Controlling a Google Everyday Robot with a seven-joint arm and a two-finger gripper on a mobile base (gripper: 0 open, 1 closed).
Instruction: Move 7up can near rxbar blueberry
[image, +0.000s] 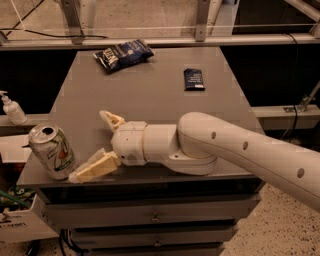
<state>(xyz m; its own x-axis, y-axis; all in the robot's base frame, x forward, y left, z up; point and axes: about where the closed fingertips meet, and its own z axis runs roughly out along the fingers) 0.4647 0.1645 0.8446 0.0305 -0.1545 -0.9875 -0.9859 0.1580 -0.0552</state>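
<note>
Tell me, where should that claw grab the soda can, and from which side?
Probably around the middle of its round side wall, coming in level from the picture's right. The 7up can stands upright, and the open gripper sits just right of it.

Legible on the side of the 7up can (52, 152) at the table's (150, 100) front left corner: a large slanted green "7" with a red spot, and nothing smaller. White lettering on the crinkled dark-blue chip bag (122, 54) at the far edge, pale marks on the rxbar blueberry (193, 79) to its right, and faint print on the white box (17, 225) down at the floor, all too small to read. No marking on the gripper (89, 145), fingers spread wide just beside the can.
</note>
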